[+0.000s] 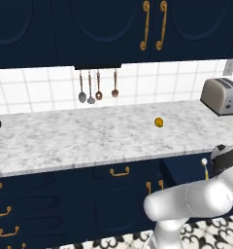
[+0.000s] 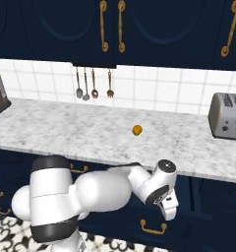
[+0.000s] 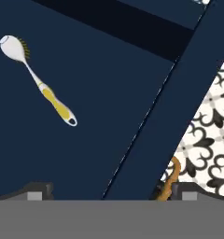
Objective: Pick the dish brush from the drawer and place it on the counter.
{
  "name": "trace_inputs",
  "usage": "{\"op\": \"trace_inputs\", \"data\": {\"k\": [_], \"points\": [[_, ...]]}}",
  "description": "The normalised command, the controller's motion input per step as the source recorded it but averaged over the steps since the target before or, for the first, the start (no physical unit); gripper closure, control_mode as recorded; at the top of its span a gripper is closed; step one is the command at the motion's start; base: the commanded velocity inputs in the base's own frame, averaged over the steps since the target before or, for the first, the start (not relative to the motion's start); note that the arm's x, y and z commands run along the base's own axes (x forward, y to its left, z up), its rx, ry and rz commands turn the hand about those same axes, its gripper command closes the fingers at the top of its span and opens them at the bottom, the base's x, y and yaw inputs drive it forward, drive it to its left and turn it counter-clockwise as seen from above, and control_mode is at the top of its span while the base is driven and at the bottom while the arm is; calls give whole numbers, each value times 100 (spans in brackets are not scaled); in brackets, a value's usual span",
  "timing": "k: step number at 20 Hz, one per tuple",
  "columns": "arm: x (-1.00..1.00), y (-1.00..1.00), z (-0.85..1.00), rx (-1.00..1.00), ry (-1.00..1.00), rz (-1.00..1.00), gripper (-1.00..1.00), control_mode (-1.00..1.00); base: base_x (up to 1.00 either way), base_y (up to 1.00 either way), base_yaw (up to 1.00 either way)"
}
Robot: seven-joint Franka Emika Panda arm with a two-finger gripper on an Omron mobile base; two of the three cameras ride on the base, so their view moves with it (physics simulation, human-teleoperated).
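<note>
One item sits in the open drawer (image 3: 100,102): the dish brush (image 3: 39,81), lying flat on the navy floor at the upper left of the hand view, white head toward the upper left corner, yellow-banded handle trailing toward centre. Nothing else shows in the visible part of the drawer, so the brush looks free to lift.

Drawer: pulled out, its front wall running diagonally down the middle right of the hand view, with the curved brass pull (image 3: 170,179) at the lower centre right and patterned floor tile (image 3: 209,135) beyond. In the left base view the brush (image 1: 205,168) shows at the right edge, just under the counter lip.

Gripper (image 2: 169,204): below the counter edge at lower centre of the right base view; its two dark tips sit at the bottom corners of the hand view, spread wide, pinching nothing. It hangs over the drawer front, well apart from the brush, probably staged for a descent; it would need to shift toward the handle.

Counter (image 1: 89,136): marbled worktop across the middle of both base views, carrying a small orange ball (image 1: 158,122) and a toaster (image 1: 221,96) at right. Bare stone beside the ball offers a landing place.

Utensils (image 1: 96,90): hung on the tiled wall, upper centre.
</note>
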Motion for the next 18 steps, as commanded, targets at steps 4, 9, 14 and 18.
{"op": "trace_inputs", "data": {"k": [4, 9, 14, 18], "points": [[13, -13, -33, 0, 0, 0, -100, -100, 0, 0, 0], [5, -1, -26, -1, 0, 0, -100, -100, 0, 0, 0], [-48, -6, -17, 0, 4, 0, -100, -100, 0, 0, 0], [-100, -30, -8, 0, 0, 0, -100, -100, 0, 0, 0]]}}
